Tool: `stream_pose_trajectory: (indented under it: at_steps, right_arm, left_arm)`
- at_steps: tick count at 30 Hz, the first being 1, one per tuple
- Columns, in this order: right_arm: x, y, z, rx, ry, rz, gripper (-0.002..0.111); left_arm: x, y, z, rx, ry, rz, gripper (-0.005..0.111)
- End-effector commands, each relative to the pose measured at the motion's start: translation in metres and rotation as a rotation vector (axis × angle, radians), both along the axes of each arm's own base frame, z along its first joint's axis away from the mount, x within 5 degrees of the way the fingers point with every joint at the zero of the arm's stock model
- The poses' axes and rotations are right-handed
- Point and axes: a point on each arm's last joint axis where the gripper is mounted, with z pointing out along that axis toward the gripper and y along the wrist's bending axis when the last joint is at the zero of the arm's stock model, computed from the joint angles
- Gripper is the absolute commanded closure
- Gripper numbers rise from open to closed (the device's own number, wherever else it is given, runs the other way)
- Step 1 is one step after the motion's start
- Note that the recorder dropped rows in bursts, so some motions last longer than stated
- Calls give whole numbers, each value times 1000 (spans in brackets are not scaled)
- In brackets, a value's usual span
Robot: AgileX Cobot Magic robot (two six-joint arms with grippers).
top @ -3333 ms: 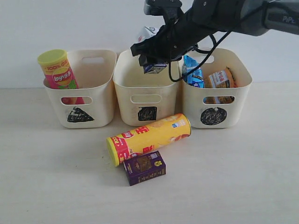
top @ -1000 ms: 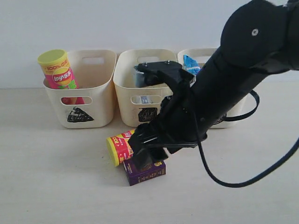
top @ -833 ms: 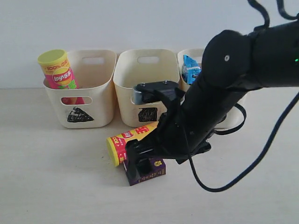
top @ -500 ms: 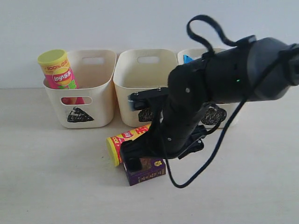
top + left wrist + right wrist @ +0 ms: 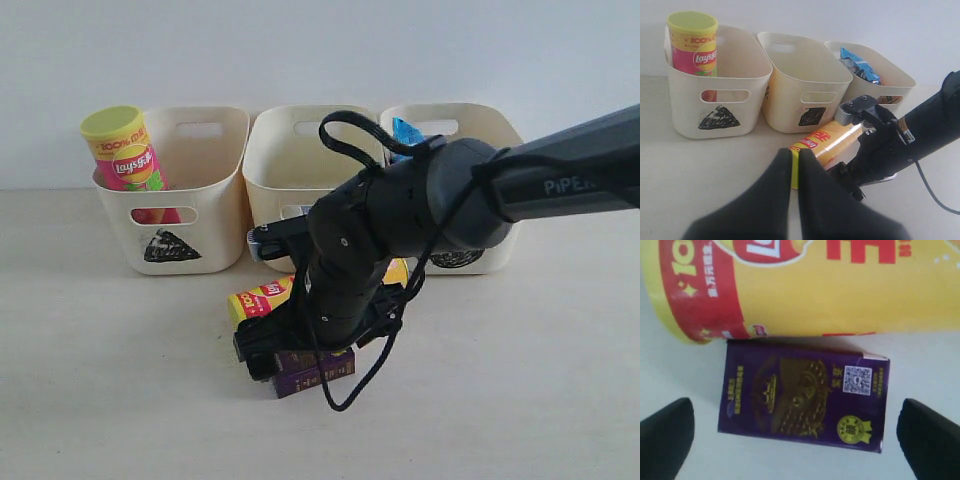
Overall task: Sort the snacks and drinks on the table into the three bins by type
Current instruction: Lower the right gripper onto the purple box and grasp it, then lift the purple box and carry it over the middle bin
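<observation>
Left: triangle bin (image 5: 170,190) holds the pink Lay's tube (image 5: 125,150) upright, unchanged over the last few seconds. The left end effector (image 5: 794,187) is out of the exterior view. Its wrist view shows the fingers pressed together with nothing in them, parked on the near side and facing the bins. Centre: square bin (image 5: 275,150). About three seconds ago the right arm hung over it carrying the white-and-blue carton. That carton is no longer in the grip and can't be seen now, since the arm blocks the bin front, so I judge it dropped there. Near of that bin, the yellow Lay's tube (image 5: 262,298) lies on its side on the tabletop (image 5: 100,380), with the purple box (image 5: 315,368) flat just on its near side, touching or nearly so. The right end effector (image 5: 262,352) has swung down from the bins onto the box. In its wrist view the jaws are open, with fingertips (image 5: 665,435) wide of either short end of the box and no contact yet. So the carton is done and the box pick is next. Watch for nudging the tube on closing. Right: circle bin (image 5: 480,130) shows the blue packet (image 5: 405,135), and the arm hides the rest.
</observation>
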Motion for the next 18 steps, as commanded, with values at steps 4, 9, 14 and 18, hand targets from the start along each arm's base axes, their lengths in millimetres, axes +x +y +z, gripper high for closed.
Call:
stream_pose_trajectory:
  at_steps: [4,9,14,18]
  right_arm:
    - [5,4,-10,9,-23,12,3]
    - [6,5,-15,11,-28,16,3]
    - [7,5,-16,8,-30,19,19]
    - [5,3,-17,-19,-6,18,69]
  left_arm:
    - [-1,0,-7,-4,22,-2,102]
    - [-1,0,-7,-6,23,-1,102]
    - [-1,0,-7,-6,22,1,102]
    - [-1,0,-7,-6,21,3,102]
